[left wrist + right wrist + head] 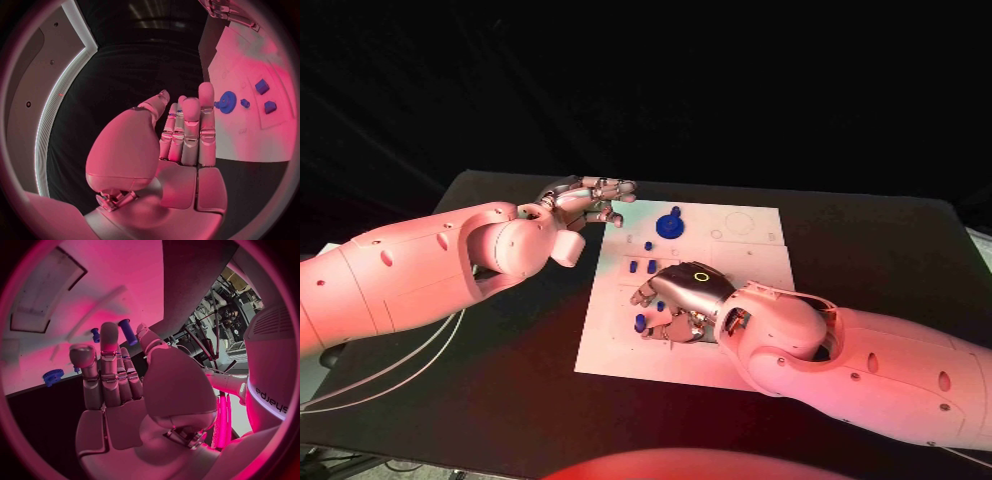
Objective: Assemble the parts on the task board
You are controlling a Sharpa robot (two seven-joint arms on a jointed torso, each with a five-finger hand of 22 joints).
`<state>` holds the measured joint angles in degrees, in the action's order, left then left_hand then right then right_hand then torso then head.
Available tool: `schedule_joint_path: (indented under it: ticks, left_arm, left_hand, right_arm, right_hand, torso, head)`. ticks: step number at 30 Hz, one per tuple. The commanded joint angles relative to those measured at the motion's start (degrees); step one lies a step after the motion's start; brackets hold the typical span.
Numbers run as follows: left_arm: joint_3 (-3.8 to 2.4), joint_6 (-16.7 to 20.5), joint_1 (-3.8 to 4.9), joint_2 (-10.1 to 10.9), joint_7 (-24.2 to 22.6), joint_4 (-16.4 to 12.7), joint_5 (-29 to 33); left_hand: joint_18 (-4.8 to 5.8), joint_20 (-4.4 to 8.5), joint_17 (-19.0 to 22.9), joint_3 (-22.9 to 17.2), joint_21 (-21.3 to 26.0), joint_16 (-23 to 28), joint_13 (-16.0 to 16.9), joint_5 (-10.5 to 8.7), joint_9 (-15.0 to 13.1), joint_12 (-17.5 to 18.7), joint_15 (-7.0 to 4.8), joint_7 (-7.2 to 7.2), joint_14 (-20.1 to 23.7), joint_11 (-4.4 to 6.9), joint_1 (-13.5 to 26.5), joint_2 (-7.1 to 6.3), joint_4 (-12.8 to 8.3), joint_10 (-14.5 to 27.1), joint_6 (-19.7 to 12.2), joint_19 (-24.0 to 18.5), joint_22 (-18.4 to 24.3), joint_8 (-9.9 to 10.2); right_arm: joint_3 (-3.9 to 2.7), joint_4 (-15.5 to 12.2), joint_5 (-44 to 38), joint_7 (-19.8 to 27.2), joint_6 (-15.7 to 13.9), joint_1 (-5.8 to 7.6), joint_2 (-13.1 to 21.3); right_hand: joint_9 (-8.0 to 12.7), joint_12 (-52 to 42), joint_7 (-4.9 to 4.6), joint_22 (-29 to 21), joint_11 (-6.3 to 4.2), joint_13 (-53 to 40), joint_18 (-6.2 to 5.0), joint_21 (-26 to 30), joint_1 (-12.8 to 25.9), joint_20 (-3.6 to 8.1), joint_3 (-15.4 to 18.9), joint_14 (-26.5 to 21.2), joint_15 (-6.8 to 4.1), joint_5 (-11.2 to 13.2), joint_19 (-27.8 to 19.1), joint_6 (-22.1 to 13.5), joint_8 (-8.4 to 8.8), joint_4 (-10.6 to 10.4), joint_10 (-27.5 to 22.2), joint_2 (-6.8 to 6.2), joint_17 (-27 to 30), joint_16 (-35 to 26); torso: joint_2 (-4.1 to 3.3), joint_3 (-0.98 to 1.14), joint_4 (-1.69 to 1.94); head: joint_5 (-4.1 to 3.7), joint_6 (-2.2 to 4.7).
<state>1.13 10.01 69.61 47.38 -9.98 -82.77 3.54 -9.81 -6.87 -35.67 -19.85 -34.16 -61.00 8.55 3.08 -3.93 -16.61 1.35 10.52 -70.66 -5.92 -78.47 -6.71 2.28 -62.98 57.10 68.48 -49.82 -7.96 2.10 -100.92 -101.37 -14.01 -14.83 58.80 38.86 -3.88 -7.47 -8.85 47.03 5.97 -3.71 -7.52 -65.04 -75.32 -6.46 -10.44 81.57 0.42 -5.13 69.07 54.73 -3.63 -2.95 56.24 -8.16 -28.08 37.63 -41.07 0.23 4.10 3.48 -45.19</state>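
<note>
We see the black table [877,240] with the white task board [733,250] lying in its middle. Our left hand [584,200] hangs over the board's far left corner. Its fingers [190,125] are straight and close together, and they hold nothing. Our right hand [678,300] is well above the near left part of the board, palm down, fingers spread a little. It holds no part. A blue gear [671,226] lies on the board near the left hand. Small blue parts [643,266] stand between the two hands. One blue peg [127,332] stands well below the right hand's fingertips.
</note>
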Motion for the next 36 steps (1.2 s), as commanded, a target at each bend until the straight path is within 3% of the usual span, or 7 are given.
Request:
schedule_joint_path:
  ticks: [1, 8, 13, 18, 25, 29, 36]
  left_arm:
    - [-0.02, -1.3, 0.01, -0.1, 0.0, 0.0, 0.1]
    - [0.07, -1.3, 0.00, 0.0, 0.1, 0.0, 0.1]
    - [0.12, -1.2, 0.00, 0.1, 0.1, -0.1, 0.1]
    - [0.14, -0.9, -0.01, 0.3, -0.1, -0.5, 0.1]
    - [0.14, -0.8, -0.01, 0.2, -0.3, -0.7, 0.1]
    - [0.14, -0.7, -0.01, 0.2, -0.4, -0.8, 0.1]
    - [0.14, -0.6, -0.02, 0.2, -0.4, -0.8, 0.1]
  left_hand:
    - [-0.68, -0.13, 0.1, 0.3, 0.4, 0.0, 0.1, 0.26, 0.0, -0.2, -0.12, 0.00, 0.3, -0.08, -0.4, 0.07, -0.1, 0.5, -0.5, 0.1, 0.1, -0.2]
    - [-0.68, -0.13, 0.1, 0.3, 0.4, 0.0, 0.1, 0.26, 0.0, -0.2, -0.12, 0.00, 0.3, -0.08, -0.4, 0.07, -0.1, 0.5, -0.5, 0.1, 0.1, -0.2]
    - [-0.68, -0.13, 0.1, 0.3, 0.4, 0.0, 0.1, 0.26, 0.0, -0.2, -0.12, 0.00, 0.3, -0.08, -0.4, 0.07, -0.1, 0.5, -0.5, 0.1, 0.1, -0.2]
    - [-0.68, -0.13, 0.1, 0.3, 0.4, 0.0, 0.1, 0.26, 0.0, -0.2, -0.12, 0.00, 0.3, -0.08, -0.4, 0.07, -0.1, 0.5, -0.5, 0.1, 0.1, -0.2]
    - [-0.67, -0.14, 0.0, 0.3, 0.4, 0.0, 0.1, 0.26, 0.0, -0.3, -0.10, 0.01, 0.3, -0.10, -0.4, 0.08, -0.1, 0.6, -0.6, 0.1, 0.1, -0.2]
    - [-0.67, -0.14, 0.0, 0.3, 0.4, 0.0, 0.1, 0.26, 0.0, -0.3, -0.10, 0.01, 0.3, -0.10, -0.4, 0.08, -0.1, 0.6, -0.6, 0.1, 0.1, -0.2]
    - [-0.66, -0.16, 0.1, 0.4, 0.4, 0.0, 0.1, 0.25, 0.0, -0.4, -0.08, 0.03, 0.3, -0.13, -0.2, 0.14, 0.1, 0.6, -0.6, 0.2, 0.1, -0.3]
  right_arm:
    - [-0.25, -1.8, 1.5, 2.1, -3.7, 0.11, 1.8]
    - [-0.75, -6.7, 9.7, 2.3, -1.8, 3.37, 9.9]
    - [-0.80, -10.0, 22.3, 1.1, -4.5, 6.46, 18.3]
    - [-0.46, -11.5, 22.2, -3.1, -3.6, 7.33, 24.3]
    - [0.22, -12.2, 17.1, -11.2, 0.0, 6.48, 27.6]
    - [0.39, -12.6, 16.6, -15.0, 0.2, 5.31, 28.1]
    - [0.52, -12.6, 16.1, -18.1, 1.2, 4.39, 27.8]
  right_hand:
    - [0.0, -0.6, 0.26, -1.2, 0.05, -0.1, -1.18, 0.9, -1.0, -0.12, 2.3, -0.4, 0.38, -1.0, -0.8, -0.6, -0.04, -0.8, -0.9, 0.13, 0.2, -0.5]
    - [0.0, -2.3, 0.84, -3.8, 0.16, -0.1, -1.57, 2.8, -2.8, -0.33, 8.2, -1.0, 0.55, -2.6, -1.9, -1.0, -0.01, -3.7, -1.7, 0.67, 0.7, -1.0]
    - [-0.7, -5.9, -0.98, -0.2, -0.23, -0.9, -0.87, 0.6, -4.0, 0.00, 7.9, 0.1, 0.13, -2.6, 0.4, 3.0, -1.65, -4.0, 4.7, 3.66, 0.7, -0.7]
    - [-0.8, -10.8, 1.11, 9.6, -2.97, -3.7, 0.87, -6.2, -3.9, 1.74, 7.8, 2.4, -1.96, -5.8, 5.9, 5.4, -2.42, -5.1, 15.5, 5.09, -0.2, 1.4]
    - [-1.3, -20.8, 3.30, 21.5, -5.18, -14.9, 3.07, -13.9, -1.7, 3.61, 10.8, 5.4, -3.85, -5.4, 10.9, 8.7, -3.88, -8.8, 20.5, 3.90, -27.9, 26.0]
    - [-1.7, -38.6, 3.34, 24.0, -5.09, -36.0, 3.54, -15.5, 0.0, 3.46, 14.4, 5.9, -3.88, -8.0, 11.4, 7.7, -3.97, -11.9, 20.9, 3.41, -40.5, 36.5]
    - [-2.3, -53.3, 2.92, 25.2, -4.74, -54.0, 3.63, -16.4, 3.6, 3.15, 18.8, 6.1, -3.28, -10.3, 11.6, 6.3, -4.83, -13.6, 21.6, 4.74, -47.8, 42.2]
  torso:
    - [0.09, -0.01, -0.02]
    - [0.16, -0.10, -0.11]
    - [0.31, -0.27, -0.36]
    - [0.39, -0.33, -1.19]
    - [0.49, -0.30, -1.68]
    - [0.45, -0.32, -1.67]
    - [0.50, -0.35, -1.60]
  head:
    - [-0.29, 0.17]
    - [-1.29, 0.91]
    - [-3.74, 1.55]
    - [-4.63, 2.10]
    - [-5.59, 2.33]
    - [-5.73, 2.21]
    - [-5.92, 2.18]
